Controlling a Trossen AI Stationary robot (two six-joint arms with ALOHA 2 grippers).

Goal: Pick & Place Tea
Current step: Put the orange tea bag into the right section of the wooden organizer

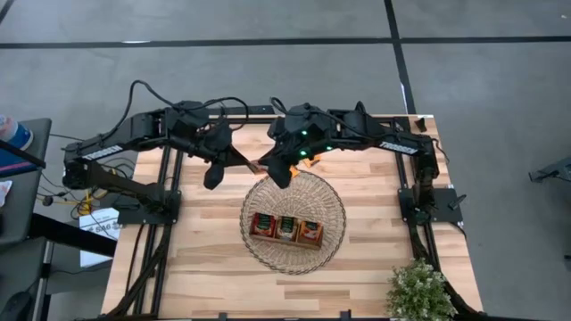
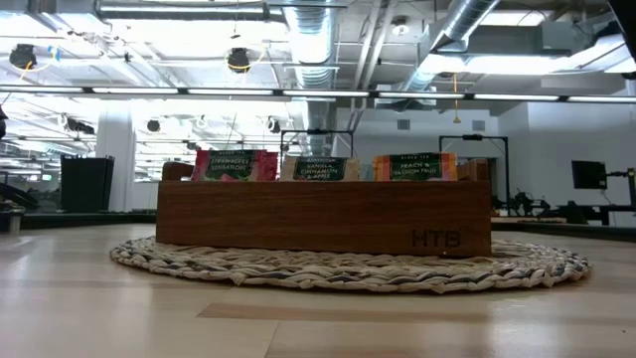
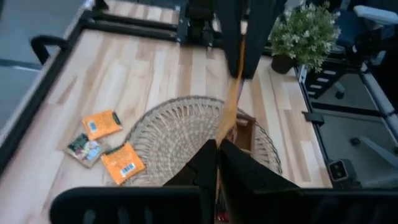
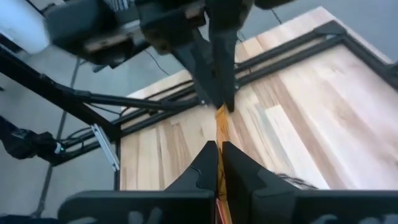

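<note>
Orange tea sachet (image 3: 231, 102) pinched between two grippers
Left gripper (image 3: 217, 151) and right gripper (image 4: 218, 154) each clamp an end above the wooden worktop (image 1: 205, 267), just beyond the wicker basket (image 1: 332, 239)

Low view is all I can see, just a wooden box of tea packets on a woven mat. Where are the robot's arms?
Observer: Both are up above the table, just past the rim of the basket on the side away from the low camera. The left gripper and right gripper are tip to tip.
Operator: Are they holding something?
Observer: Yes, both are shut on one orange sachet, stretched edge-on between them.
Operator: Is any tea outside the box?
Observer: Three loose sachets lie on the table beside the basket, two orange and one pale.
</note>
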